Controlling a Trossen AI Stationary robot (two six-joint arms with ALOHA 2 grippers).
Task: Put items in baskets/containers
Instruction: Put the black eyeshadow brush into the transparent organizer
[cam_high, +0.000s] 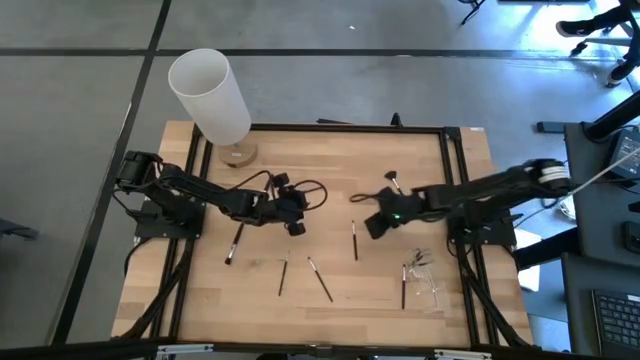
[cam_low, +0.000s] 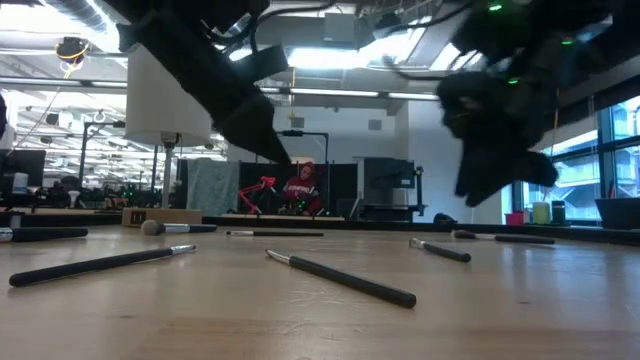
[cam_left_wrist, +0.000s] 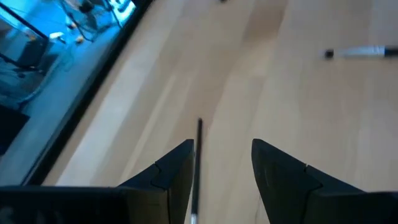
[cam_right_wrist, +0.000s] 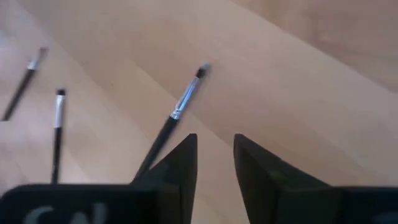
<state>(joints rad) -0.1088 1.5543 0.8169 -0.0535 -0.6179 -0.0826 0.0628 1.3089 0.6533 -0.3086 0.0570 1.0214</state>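
Thin dark-handled brushes lie flat on the wooden table: one (cam_high: 234, 243) toward the left, two (cam_high: 283, 275) (cam_high: 320, 280) near the front, one (cam_high: 354, 240) in the middle, and a flared-head one (cam_high: 393, 180) farther back. Several more stand bunched in the faint clear container (cam_high: 428, 278) at the right front. My left gripper (cam_high: 293, 220) (cam_left_wrist: 222, 144) hovers open above a brush (cam_left_wrist: 197, 162) that runs along one finger's inner edge. My right gripper (cam_high: 377, 224) (cam_right_wrist: 216, 138) hovers open, its gap narrow, beside a silver-ferruled brush (cam_right_wrist: 180, 106). In the low view both grippers hang clear of the tabletop.
A tall white cylinder on a round wooden base (cam_high: 212, 95) stands at the table's far left corner. A black cable loops (cam_high: 310, 190) lie behind my left gripper. A dark frame rail (cam_high: 340, 128) borders the far edge. Bare wood shows between the brushes at the front.
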